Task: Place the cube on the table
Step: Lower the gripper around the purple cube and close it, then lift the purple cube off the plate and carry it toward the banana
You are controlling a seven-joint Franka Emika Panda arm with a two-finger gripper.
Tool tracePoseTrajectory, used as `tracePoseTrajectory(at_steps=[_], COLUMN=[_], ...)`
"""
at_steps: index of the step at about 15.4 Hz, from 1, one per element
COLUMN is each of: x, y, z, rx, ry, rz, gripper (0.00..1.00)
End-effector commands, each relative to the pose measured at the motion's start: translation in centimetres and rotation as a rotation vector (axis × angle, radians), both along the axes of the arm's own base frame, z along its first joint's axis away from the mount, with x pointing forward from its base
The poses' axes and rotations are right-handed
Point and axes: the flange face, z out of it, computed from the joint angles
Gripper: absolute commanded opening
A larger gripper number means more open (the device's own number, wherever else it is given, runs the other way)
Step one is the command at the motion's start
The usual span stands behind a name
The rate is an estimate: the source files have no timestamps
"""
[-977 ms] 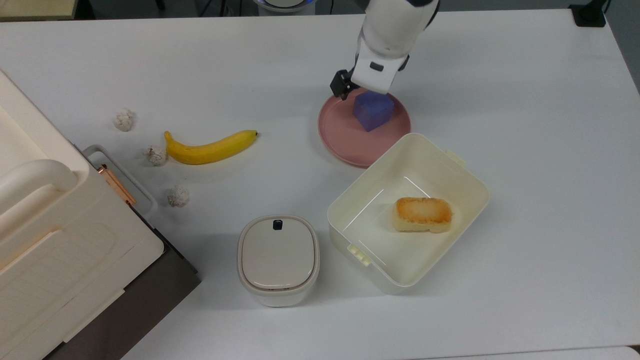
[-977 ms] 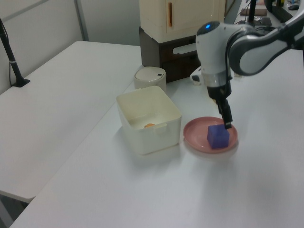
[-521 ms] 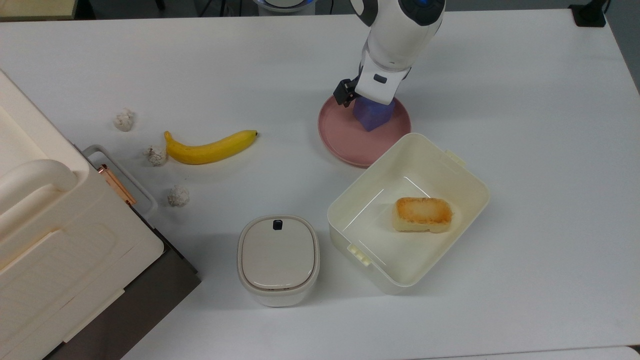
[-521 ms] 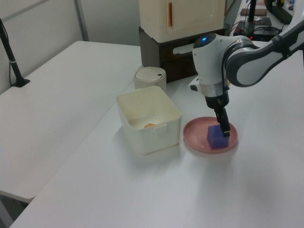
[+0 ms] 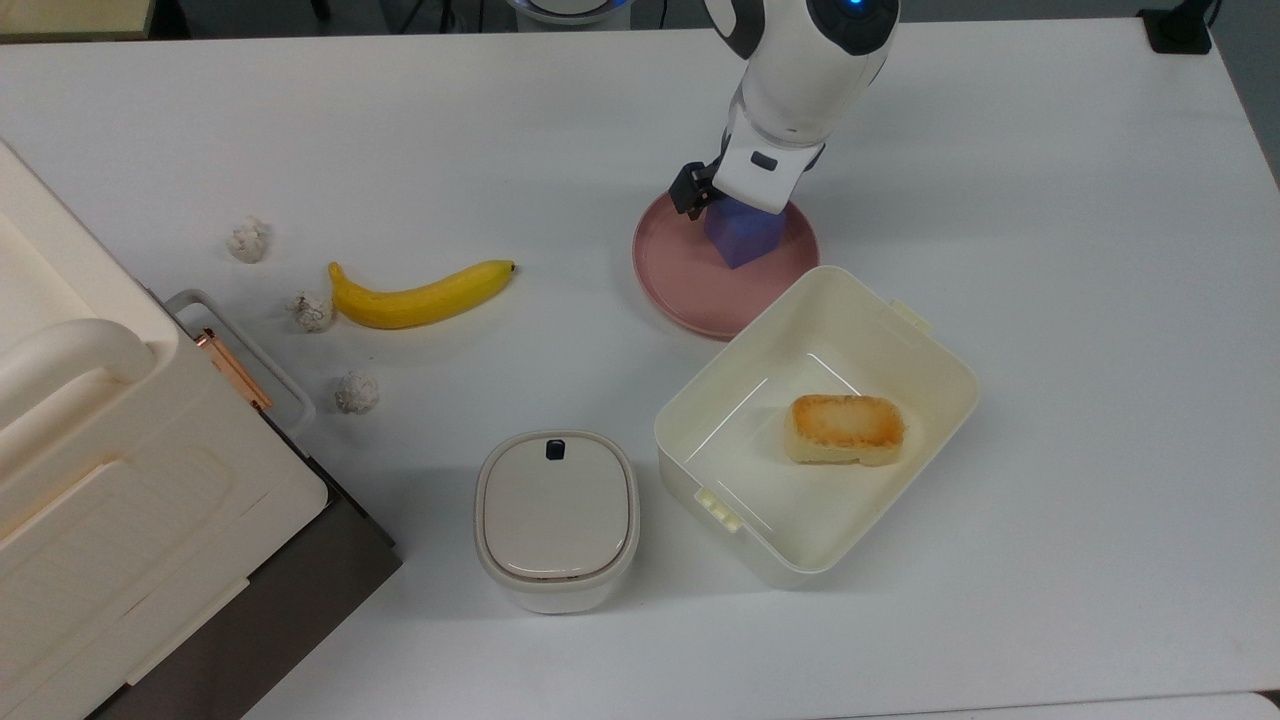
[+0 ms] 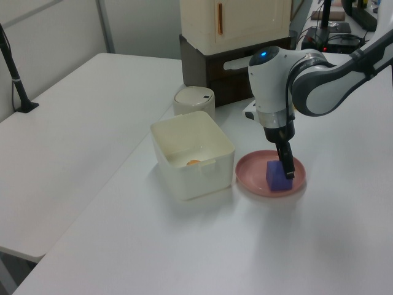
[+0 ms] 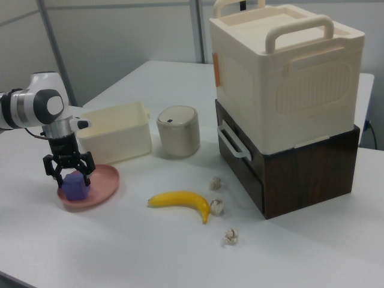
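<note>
Blue-purple, the cube (image 7: 75, 186) sits on a pink plate (image 7: 102, 186) atop the white table (image 5: 1050, 300), beside a cream bin (image 5: 930, 380). Directly above it, the gripper (image 7: 68, 170) straddles the block, fingers spread to either side, the cube low between the jaws.

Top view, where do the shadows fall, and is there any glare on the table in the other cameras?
Top view: soft shadows under the banana and beside the bin; even light, no hard glare. Left view: the table has a pale sheen near the bottom edge, and the plate casts a faint shadow. Right view: the banana's shadow is soft, no glare.
</note>
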Motion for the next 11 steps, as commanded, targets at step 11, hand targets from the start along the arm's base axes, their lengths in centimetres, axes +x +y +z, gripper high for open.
tracePoseTrajectory(at_steps=[11], x=[1.8], y=[-3.5], z=[3.3], rx=[-0.02], ry=[-0.097], rz=[-0.124], gripper=[0.3])
